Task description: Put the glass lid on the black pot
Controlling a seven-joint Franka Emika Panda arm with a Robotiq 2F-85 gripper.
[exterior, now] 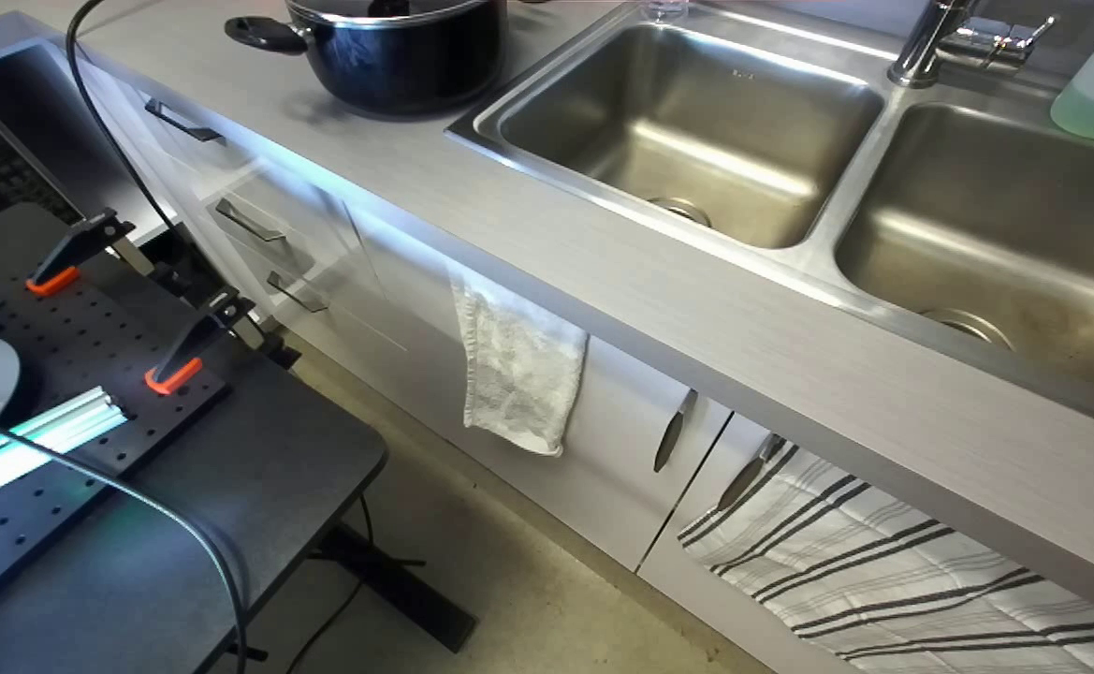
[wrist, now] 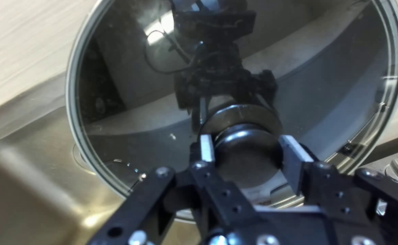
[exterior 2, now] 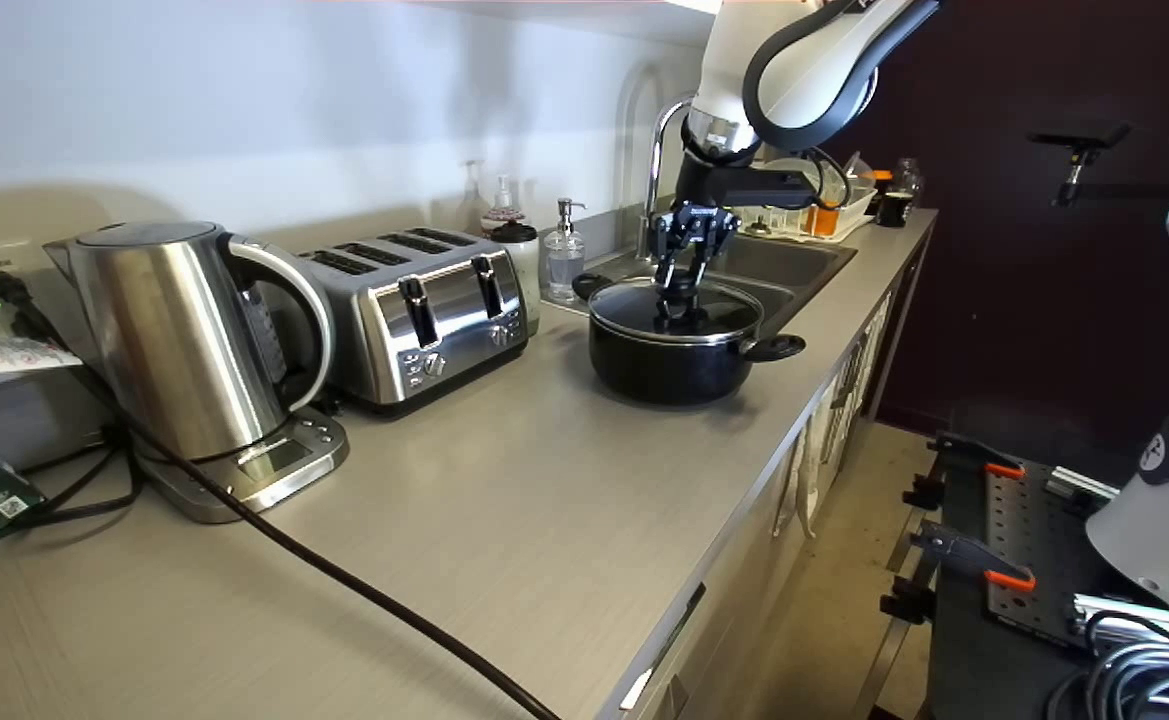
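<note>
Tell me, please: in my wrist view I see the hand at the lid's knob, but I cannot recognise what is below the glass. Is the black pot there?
Observer: Yes. In an exterior view, the black pot is directly below the glass lid.
Operator: Do you see a gap between them?
Observer: I see none; the lid appears to rest on the pot.
Operator: What stands nearby, outside my picture?
Observer: A metal kettle, past the toaster as seen from the pot.

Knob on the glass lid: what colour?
The knob is black; it shows best in the wrist view.
</note>
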